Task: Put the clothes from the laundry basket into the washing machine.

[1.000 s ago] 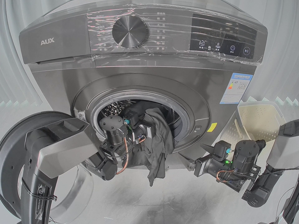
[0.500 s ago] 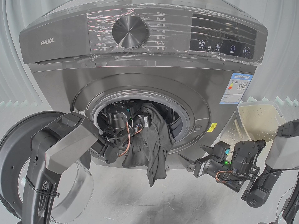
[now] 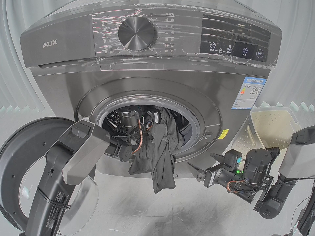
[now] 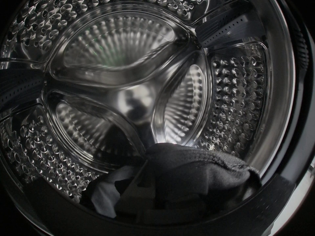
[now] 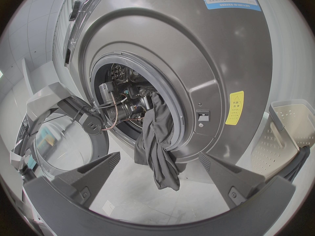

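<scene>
Garment: dark garment point(image 3: 160, 151) draped over the lip of the drum mouth point(image 3: 195, 123) at 6 o'clock, its upper part inside the washing machine point(image 3: 65, 92) and its tail hanging outside.
Long axis: 12 to 6 in the head view.
Left gripper point(image 3: 154, 118): inside the mouth at the garment's upper end; its grip cannot be told.
Right gripper point(image 3: 200, 159): jaws wide, holding nothing, at 4 o'clock of the mouth; the tail is near at its 9 o'clock, not touching.
Nearer arm: probably the right for the tail, the left for the top.
Hidden: where the left gripper meets the cloth. A dark fold point(image 4: 197, 167) lies low in the drum point(image 4: 236, 82); I cannot tell whether it is the same garment.
Laundry basket point(image 3: 275, 125): at 3 o'clock; its inside is cut off.
</scene>
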{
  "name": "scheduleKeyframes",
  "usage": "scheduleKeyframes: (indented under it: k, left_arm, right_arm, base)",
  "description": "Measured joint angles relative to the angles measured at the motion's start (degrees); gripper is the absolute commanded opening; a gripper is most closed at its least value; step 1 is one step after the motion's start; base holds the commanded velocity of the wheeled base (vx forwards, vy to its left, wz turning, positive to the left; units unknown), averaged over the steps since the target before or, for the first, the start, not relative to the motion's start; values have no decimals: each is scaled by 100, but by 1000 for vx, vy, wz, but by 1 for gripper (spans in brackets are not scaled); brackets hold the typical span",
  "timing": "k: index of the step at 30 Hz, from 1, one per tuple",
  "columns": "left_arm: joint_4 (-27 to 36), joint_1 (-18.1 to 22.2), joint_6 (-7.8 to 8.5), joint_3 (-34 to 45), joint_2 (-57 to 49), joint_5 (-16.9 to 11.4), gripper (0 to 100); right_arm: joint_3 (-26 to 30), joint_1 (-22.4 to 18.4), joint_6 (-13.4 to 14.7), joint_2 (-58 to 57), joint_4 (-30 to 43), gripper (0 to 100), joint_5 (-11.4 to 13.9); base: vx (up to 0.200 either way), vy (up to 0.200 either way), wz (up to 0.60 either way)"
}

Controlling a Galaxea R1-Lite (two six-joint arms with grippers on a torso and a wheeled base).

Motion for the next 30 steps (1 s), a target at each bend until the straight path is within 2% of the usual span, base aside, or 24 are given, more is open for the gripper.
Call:
scheduleKeyframes:
  k: [3,5,8,13,14,23,26,30]
  left_arm:
    - [134,24,-23,-441,155,194,0]
    - [323,66,-61,-781,282,427,0]
    - [432,96,-102,-968,374,530,0]
    - [464,99,-154,-994,452,550,0]
    - [462,88,-160,-970,457,550,100]
    - [462,-15,-219,-401,330,544,100]
    - [525,-41,-212,105,165,500,100]
    - [627,-133,-200,936,-146,277,100]
  right_arm:
    - [0,0,0,7,0,100,0]
    - [0,0,0,22,0,100,-2]
    - [0,5,1,35,0,100,-2]
    - [-4,9,4,51,0,100,-7]
    - [-4,9,6,51,0,100,-7]
    - [0,11,26,57,0,100,-2]
    - [0,11,26,57,0,100,-2]
    - [0,13,33,57,0,100,-2]
  base:
    - [0,0,0]
    - [0,0,0]
    - [0,0,0]
    - [0,0,0]
    - [0,0,0]
    - [0,0,0]
    - [0,0,0]
    - [0,0,0]
